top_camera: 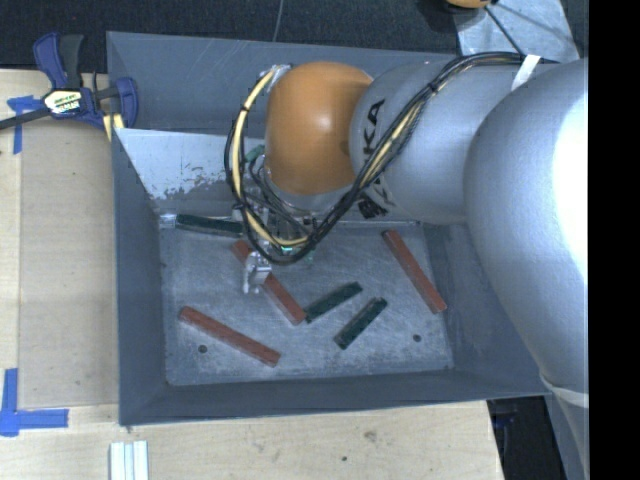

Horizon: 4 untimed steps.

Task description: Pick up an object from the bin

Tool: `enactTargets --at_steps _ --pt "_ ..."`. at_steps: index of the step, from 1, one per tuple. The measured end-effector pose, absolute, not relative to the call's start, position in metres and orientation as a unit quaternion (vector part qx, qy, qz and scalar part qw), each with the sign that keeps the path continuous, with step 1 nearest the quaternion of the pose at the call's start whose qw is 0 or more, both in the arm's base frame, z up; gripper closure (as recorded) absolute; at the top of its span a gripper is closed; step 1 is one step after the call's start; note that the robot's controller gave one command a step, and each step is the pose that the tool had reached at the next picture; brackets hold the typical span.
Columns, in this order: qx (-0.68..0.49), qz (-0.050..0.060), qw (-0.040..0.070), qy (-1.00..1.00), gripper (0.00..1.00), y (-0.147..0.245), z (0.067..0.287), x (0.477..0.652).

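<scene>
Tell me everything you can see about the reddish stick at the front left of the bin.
The reddish stick is a long, thin, flat strip, brick-red and dull, maybe wood or plastic, and looks whole. It lies flat on the bin floor near the front left corner, slanting from upper left to lower right. It touches only the floor; the nearest other stick lies apart from it.
</scene>
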State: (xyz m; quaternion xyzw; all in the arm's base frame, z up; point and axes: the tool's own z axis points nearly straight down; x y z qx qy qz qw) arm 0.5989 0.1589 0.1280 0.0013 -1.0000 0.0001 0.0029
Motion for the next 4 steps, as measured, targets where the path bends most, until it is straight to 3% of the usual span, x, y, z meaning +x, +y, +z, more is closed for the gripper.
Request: enactTargets --at_steps 1,2,3,4 --pt "0.0 -0.001 -0.001 -1.0 0.0 0.158 0.133 0.601" --pt "0.01 -0.003 -0.015 -1.0 1.0 0.097 0.079 0.601" --pt "0.01 -0.003 -0.015 -1.0 1.0 0.097 0.079 0.601" --pt "0.022 -0.001 -0.005 -1.0 1.0 0.112 0.25 0.587"
